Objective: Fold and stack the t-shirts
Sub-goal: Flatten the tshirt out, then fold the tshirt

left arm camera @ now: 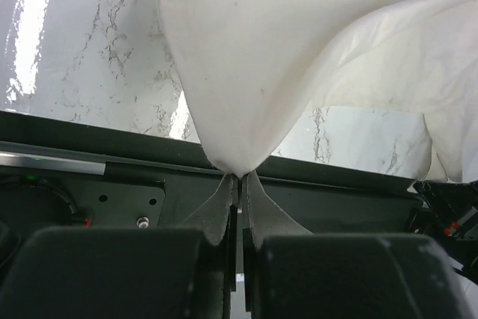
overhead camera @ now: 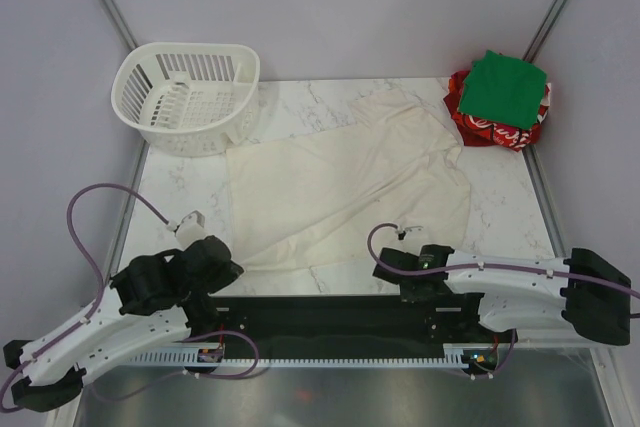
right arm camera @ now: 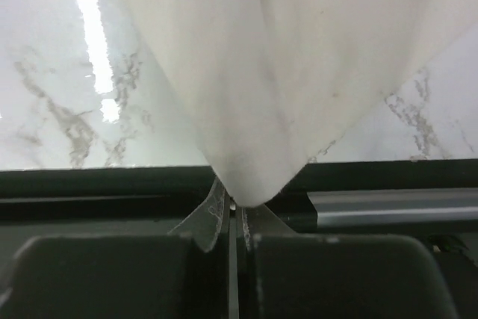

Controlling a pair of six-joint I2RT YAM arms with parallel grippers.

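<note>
The plain cream soft-cloth t-shirt [overhead camera: 340, 187] lies spread across the middle of the white marble-patterned table [overhead camera: 500, 212]. It reaches from the near edge up toward the far right, wrinkled, with a flap folded over on its right side. The left hand [left arm camera: 239, 178] is clenched on the shirt's near-left corner. In the left wrist view its two dark fingers [left arm camera: 216, 211] meet with a point of cream cloth pinched between them, and the fabric fans up and away from the tips. The right hand [right arm camera: 233, 203] is clamped on the near-right part of the hem, with a rounded bunch of cloth caught between its tips, in front of the dark front rail [right arm camera: 89, 184] of the table. Both arms sit low at the near edge, well apart from each other. At the far right corner a folded plain green t-shirt [overhead camera: 508, 87] rests on top of a crumpled red t-shirt with white lettering [overhead camera: 490, 132]. A white plastic slotted basket [overhead camera: 195, 132] stands at the far left corner, just beside the cream shirt's far-left edge
</note>
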